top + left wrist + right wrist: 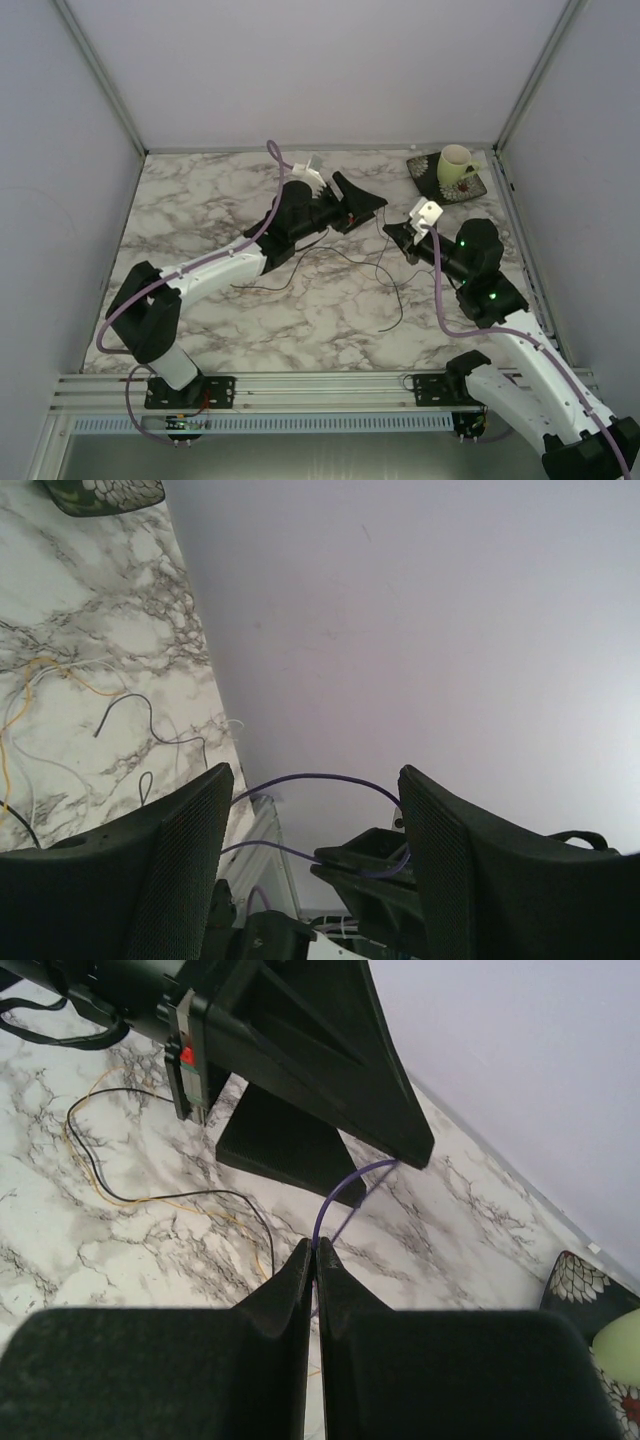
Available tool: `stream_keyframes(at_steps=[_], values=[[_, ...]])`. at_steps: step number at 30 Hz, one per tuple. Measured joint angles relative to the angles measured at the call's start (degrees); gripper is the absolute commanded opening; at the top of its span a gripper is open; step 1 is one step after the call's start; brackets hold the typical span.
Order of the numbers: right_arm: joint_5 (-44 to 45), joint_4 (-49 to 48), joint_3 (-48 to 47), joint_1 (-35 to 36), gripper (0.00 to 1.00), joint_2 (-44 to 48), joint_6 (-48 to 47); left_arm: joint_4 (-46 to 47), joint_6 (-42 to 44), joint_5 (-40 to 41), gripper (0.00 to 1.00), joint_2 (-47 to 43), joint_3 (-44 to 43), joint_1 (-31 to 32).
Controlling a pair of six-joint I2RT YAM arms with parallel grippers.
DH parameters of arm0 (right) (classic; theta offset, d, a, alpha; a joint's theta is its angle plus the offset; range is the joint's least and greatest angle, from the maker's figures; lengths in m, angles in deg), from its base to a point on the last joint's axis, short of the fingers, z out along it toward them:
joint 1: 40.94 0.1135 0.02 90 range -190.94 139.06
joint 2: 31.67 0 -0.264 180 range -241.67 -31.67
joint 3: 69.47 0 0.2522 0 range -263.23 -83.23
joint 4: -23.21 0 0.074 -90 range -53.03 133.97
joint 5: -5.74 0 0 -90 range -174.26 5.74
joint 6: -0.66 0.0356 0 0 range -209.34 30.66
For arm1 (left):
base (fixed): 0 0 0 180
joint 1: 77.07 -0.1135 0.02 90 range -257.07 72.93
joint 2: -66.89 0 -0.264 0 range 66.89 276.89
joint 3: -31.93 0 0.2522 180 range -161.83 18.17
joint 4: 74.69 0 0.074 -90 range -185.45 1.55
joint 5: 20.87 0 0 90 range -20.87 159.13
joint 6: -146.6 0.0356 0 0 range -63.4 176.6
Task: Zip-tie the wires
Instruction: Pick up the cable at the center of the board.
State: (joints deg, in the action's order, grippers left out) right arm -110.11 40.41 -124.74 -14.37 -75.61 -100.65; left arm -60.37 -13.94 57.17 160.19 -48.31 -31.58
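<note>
The wires are thin dark strands lying in loose loops on the marble table between the arms. They also show in the right wrist view with a yellow strand beside them, and in the left wrist view. My left gripper is open above the table; in its own view the jaws stand wide apart and hold nothing. My right gripper faces it, close by, and is shut on a thin purple strand. This strand arcs up to the left gripper's finger and loops between the left fingers.
A pale cup stands on a dark patterned dish at the back right corner. Grey walls close in the table on three sides. A metal rail runs along the near edge.
</note>
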Motion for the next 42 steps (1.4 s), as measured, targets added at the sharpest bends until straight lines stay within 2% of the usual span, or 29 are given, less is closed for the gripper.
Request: stream_keyframes(at_steps=[8,19,30,39,42], values=[[3.1,-0.5,0.5,1.6,0.00,0.0,-1.2,1.8,-1.6,-0.2,0.64,0.9,-0.3,0.3],[10.2,-0.4,5.2,1.7,0.00,4.6,-5.3,-0.5,-1.0,1.9,0.79,-1.3,0.0,-0.1],[12.9,-1.1,5.8,2.2,0.00,3.6,-8.9,-7.2,-3.1,-1.0,0.79,-1.7,-2.8,-0.3],[13.0,-2.9,5.8,6.6,0.00,1.0,-8.4,-5.7,-6.0,-1.7,0.70,-1.4,-2.1,1.0],[13.5,-3.5,5.8,8.8,0.00,1.0,-7.8,-4.0,-6.8,-2.1,0.60,-0.5,-2.1,1.2]])
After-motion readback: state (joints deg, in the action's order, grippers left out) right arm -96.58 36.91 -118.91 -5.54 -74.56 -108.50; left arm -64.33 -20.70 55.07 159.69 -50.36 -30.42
